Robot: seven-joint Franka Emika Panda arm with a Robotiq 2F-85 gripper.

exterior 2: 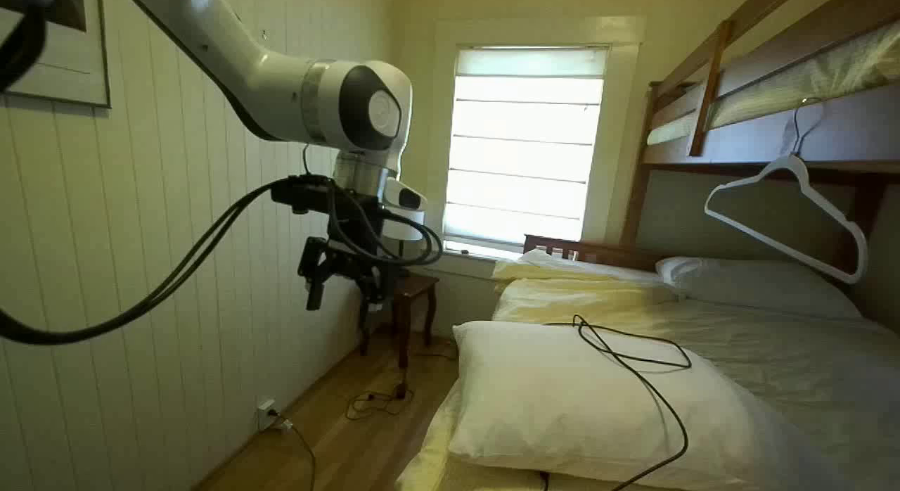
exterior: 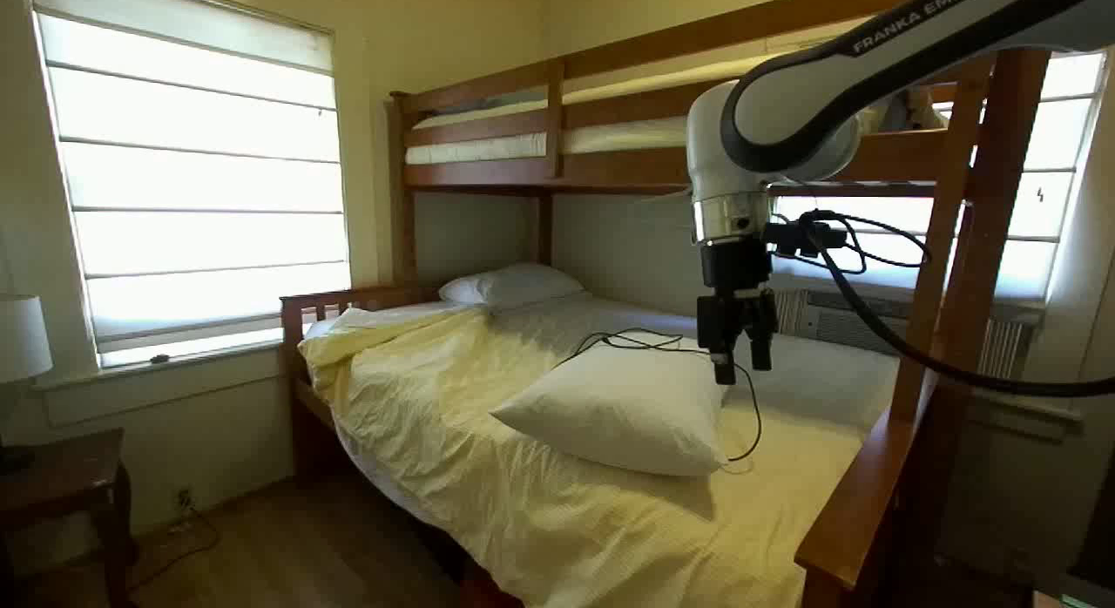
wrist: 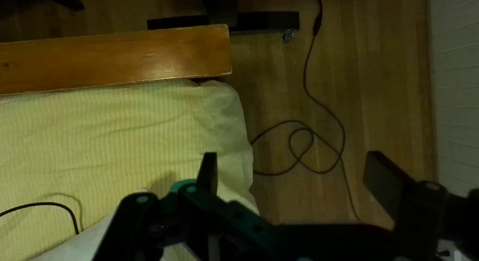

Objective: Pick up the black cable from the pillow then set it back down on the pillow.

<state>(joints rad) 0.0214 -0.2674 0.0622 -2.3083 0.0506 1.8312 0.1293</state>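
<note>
The black cable [exterior: 760,416] lies in loops over the plump cream-white pillow [exterior: 627,412] and hangs off its side onto the bed; in an exterior view it crosses the pillow [exterior 2: 562,413] top, the cable [exterior 2: 685,438] running down its near side. My gripper [exterior: 743,368] is raised; in an exterior view the gripper [exterior 2: 344,302] is beside the bed, apart from the pillow. In the wrist view the gripper [wrist: 293,167] is wide open and empty, over the bed edge and floor. There the cable [wrist: 48,203] and a pillow corner [wrist: 88,240] show at lower left.
A grey-white pillow [exterior 2: 759,287] lies farther back. A white hanger [exterior 2: 787,164] hangs from the upper bunk [exterior: 610,168]. A wooden bed rail [wrist: 149,55] edges the mattress. Another cord [wrist: 307,81] lies on the floor. A panelled wall [exterior 2: 176,301] and small table [exterior 2: 415,287] stand beside the bed.
</note>
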